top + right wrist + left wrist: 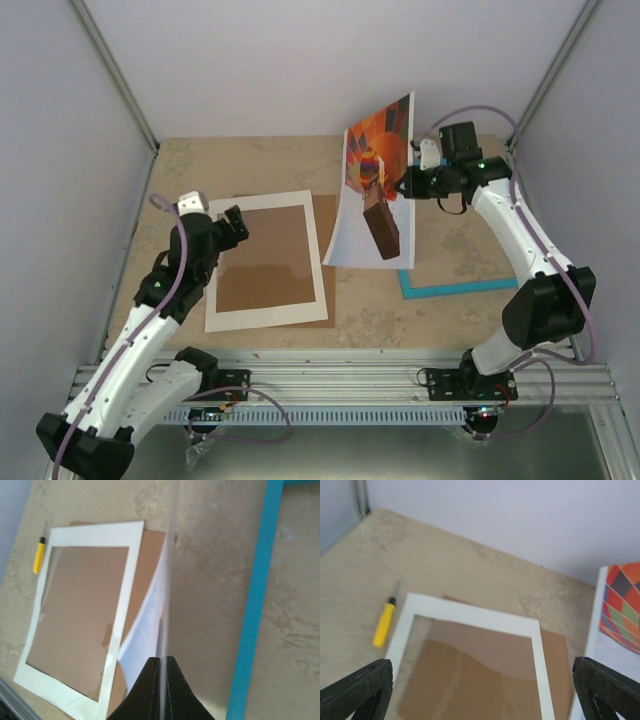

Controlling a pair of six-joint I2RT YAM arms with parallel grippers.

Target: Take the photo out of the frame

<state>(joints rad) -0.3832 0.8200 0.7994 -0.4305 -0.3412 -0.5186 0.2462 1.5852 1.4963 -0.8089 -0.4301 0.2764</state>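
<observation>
The photo (375,190), a print of an orange-red hot-air balloon with a brown basket, is held up off the table, tilted nearly upright. My right gripper (405,183) is shut on its right edge. In the right wrist view the photo (150,630) runs edge-on from between my closed fingers (172,680). The turquoise frame (455,288) lies flat on the table below and to the right of the photo, partly hidden by the right arm. One side of the frame (255,590) shows in the right wrist view. My left gripper (232,224) is open and empty over the white mat.
A white mat (265,200) lies on a brown board (270,255) at the table's left centre, and the mat also shows in the left wrist view (470,614). A yellow-handled tool (384,625) lies left of the mat. Grey walls enclose the table.
</observation>
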